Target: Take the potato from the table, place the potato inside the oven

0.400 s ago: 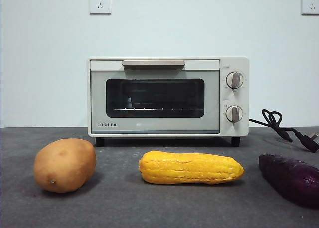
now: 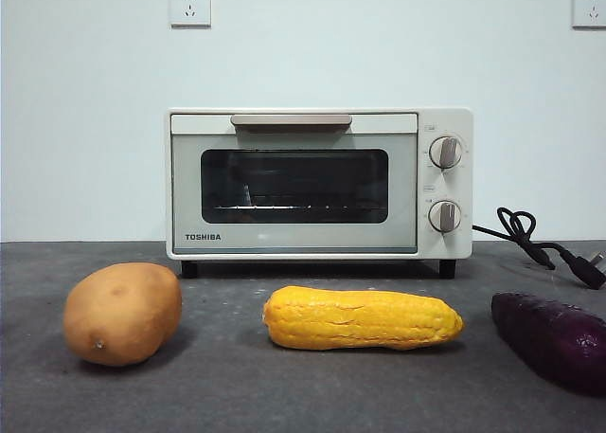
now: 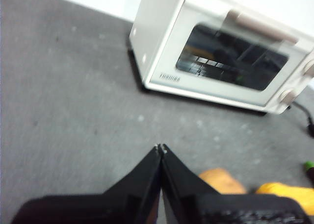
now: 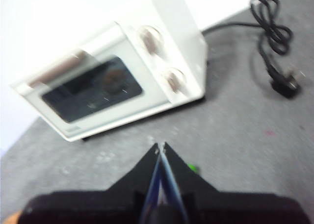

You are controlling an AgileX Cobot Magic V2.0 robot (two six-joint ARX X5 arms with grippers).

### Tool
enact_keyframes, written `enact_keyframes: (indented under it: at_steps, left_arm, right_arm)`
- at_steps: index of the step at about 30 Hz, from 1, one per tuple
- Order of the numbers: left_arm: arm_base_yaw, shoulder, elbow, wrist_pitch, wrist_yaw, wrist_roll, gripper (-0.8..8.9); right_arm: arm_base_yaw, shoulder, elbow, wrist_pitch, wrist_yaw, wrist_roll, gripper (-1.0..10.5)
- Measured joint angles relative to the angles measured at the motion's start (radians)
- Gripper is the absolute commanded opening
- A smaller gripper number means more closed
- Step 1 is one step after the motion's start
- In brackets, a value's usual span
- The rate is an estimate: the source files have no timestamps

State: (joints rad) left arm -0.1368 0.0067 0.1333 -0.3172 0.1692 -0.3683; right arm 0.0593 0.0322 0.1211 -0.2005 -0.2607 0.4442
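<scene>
Nothing is done yet — the potato (image 2: 123, 314) sits on the table (image 2: 227, 386), the oven (image 2: 320, 183) door is closed, and both my left gripper (image 3: 160, 147) and right gripper (image 4: 160, 145) are pinched closed and empty.

Your left gripper (image 3: 160, 148): two matte black jaws, each a flat wedge tapering from a broad black base to a fine tip with a pale glint. Your right gripper (image 4: 159, 146): the same black wedge pair, a bluish sheen along their inner edges. No cables, screws or lettering can be made out.
</scene>
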Motion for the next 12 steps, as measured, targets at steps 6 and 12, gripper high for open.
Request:
enact_keyframes:
  at_steps: [6, 12]
  left_arm:
    - [0.0, 0.048, 0.149, -0.076, 0.067, 0.0, -0.06]
    - [0.0, 0.152, 0.297, -0.164, 0.149, 0.011, -0.07]
  right_arm:
    - [0.0, 0.101, 0.163, -0.114, -0.068, -0.003, -0.1]
    - [0.0, 0.263, 0.361, -0.249, -0.198, -0.087, -0.1]
